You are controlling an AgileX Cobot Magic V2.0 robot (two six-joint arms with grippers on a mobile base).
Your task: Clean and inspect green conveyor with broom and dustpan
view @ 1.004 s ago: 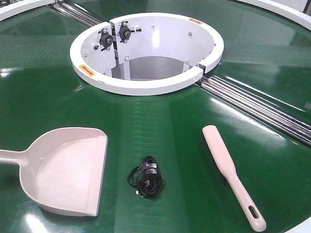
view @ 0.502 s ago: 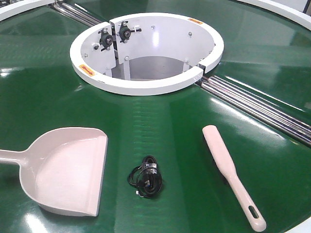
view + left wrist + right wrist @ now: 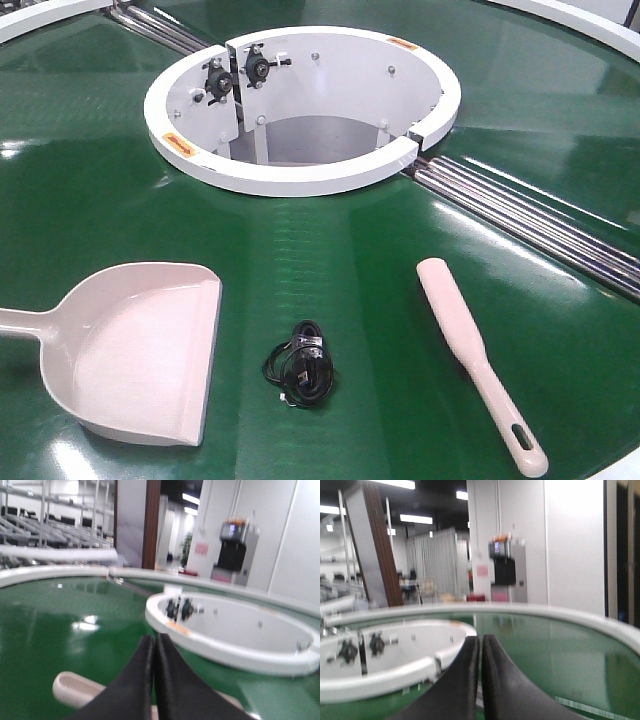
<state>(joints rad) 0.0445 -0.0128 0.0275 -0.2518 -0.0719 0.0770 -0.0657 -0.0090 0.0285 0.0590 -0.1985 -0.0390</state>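
The green conveyor (image 3: 300, 250) fills the front view, with its white ring hub (image 3: 300, 105) at the top centre and silver rollers (image 3: 530, 220) running off to the right. The pale pink dustpan (image 3: 135, 350) lies at the lower left, mouth facing right. At the lower right the pink broom (image 3: 475, 360) lies with its handle toward the near edge. Neither gripper shows in the front view. My left gripper (image 3: 154, 642) is shut and holds nothing, above the dustpan's handle (image 3: 70, 687). With jaws together and empty, my right gripper (image 3: 480, 642) faces the hub (image 3: 395, 672).
A small coil of black cable (image 3: 300, 365) lies on the belt between the dustpan and the broom. The conveyor's white outer rim (image 3: 520, 611) curves round the far side. A second set of rollers (image 3: 150, 25) runs off at the top left.
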